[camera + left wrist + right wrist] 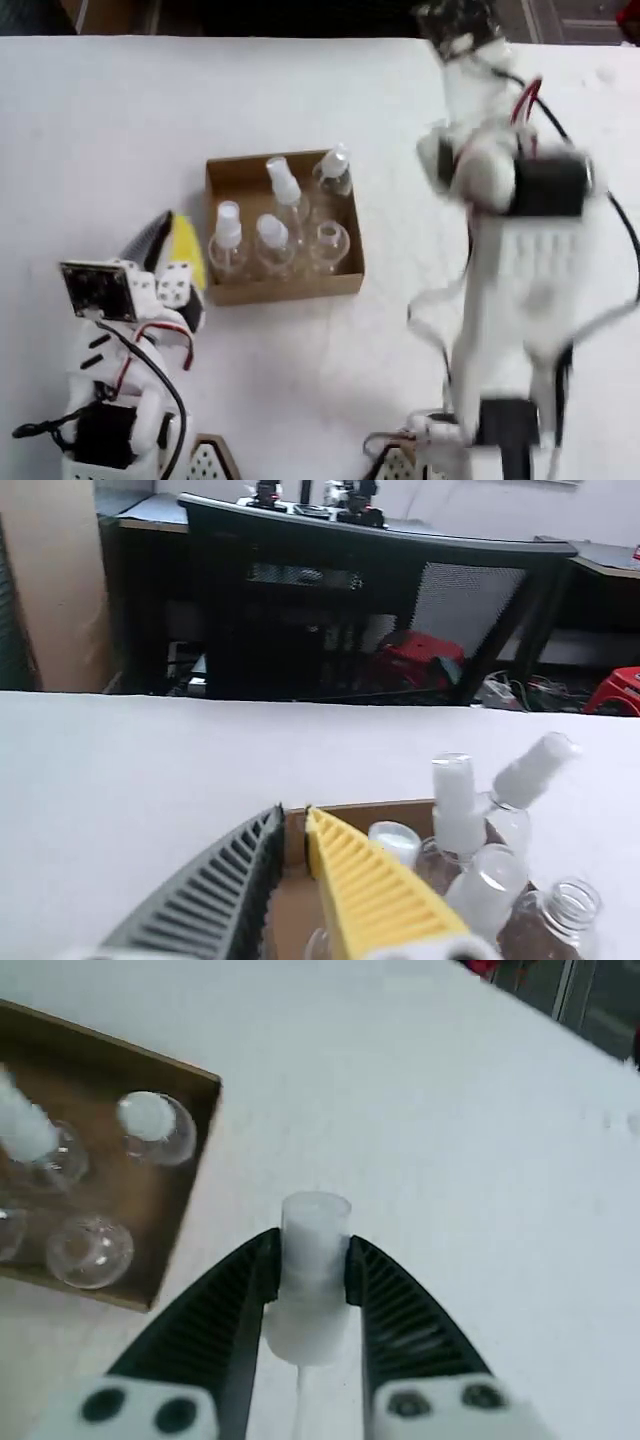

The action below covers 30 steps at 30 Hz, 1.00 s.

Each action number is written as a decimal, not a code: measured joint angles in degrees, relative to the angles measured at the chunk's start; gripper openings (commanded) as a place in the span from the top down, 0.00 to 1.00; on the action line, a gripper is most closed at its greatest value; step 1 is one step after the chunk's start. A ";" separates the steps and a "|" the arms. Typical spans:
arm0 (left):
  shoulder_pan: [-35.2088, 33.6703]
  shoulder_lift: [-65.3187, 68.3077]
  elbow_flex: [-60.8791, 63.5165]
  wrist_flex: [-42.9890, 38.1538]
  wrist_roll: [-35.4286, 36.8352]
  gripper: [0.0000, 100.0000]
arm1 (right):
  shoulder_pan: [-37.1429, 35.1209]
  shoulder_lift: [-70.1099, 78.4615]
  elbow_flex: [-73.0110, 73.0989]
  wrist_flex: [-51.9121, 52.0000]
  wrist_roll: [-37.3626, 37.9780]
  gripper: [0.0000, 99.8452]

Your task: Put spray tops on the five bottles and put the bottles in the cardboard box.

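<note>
**Last spray top held in your right gripper, one bottle in the box uncapped**

You had the loose spray top (pixel 314 1222) pinched between the two black fingers of your right gripper (pixel 311 1252). It stood upright, with its cap above the fingertips and its collar below them. It hung over the bare white table (pixel 120 120), off to one side of the cardboard box (pixel 290 286) and apart from it.

All five bottles stood inside that box. Four capped bottles (pixel 272 236) carried white spray tops, and the back two leaned. The uncapped bottle (pixel 328 240) stood with its neck open at the front, on the side of the box nearer your right arm (pixel 510 270).

Your left gripper (pixel 294 818) sat low at the opposite side of the box. Its grey and yellow fingers were drawn together with nothing between them, and their tips were at the box's wall. From that wrist you could see the open neck of the uncapped bottle past the capped ones, and a black mesh chair (pixel 380 600) beyond the table's far edge.
</note>
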 measured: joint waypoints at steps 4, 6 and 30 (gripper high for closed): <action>1.41 -0.35 -0.18 1.14 0.00 0.82 | -1.85 -12.40 4.66 -4.66 -7.82 0.99; 2.02 -0.70 -1.49 4.40 0.00 0.81 | -1.85 -16.26 6.15 -6.59 -11.08 0.99; 27.96 -2.81 -24.53 32.62 -1.14 0.81 | -30.15 -30.95 31.56 -27.08 -18.11 0.99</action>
